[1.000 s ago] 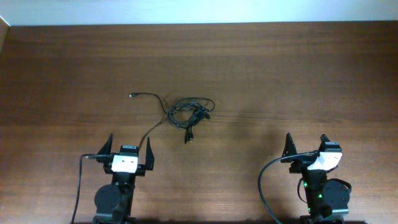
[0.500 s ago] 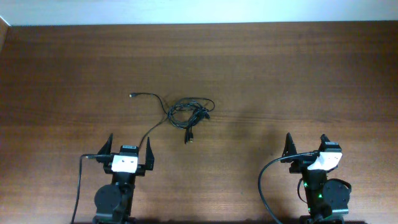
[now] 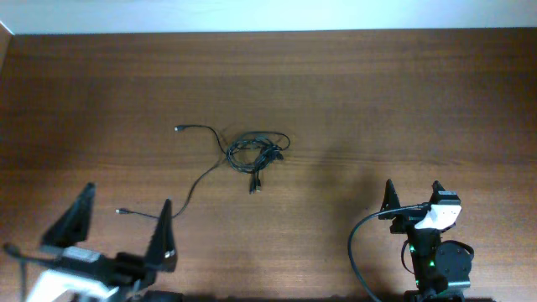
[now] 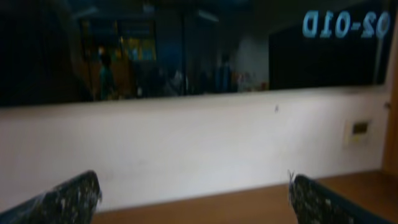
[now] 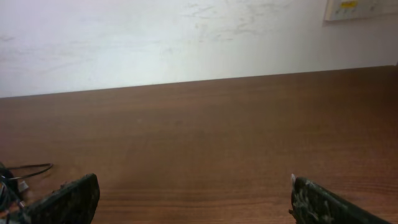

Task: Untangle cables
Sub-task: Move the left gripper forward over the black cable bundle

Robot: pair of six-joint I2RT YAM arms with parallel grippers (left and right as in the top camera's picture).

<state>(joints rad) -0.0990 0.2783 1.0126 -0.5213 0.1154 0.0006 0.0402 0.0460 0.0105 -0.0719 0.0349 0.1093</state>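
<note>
Sprawling knotted on table, cables reach toward left hand.

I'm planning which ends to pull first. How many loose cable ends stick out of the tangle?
3: one plug up-left of the knot, one just below it, one far down-left at the long strand's end. More may be hidden in the knot.

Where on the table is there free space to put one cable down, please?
Free: the whole right half of the table, between the cables and the right gripper; also the far-left strip. Crowded: the middle-left, where the cables trail toward the left gripper.
</note>
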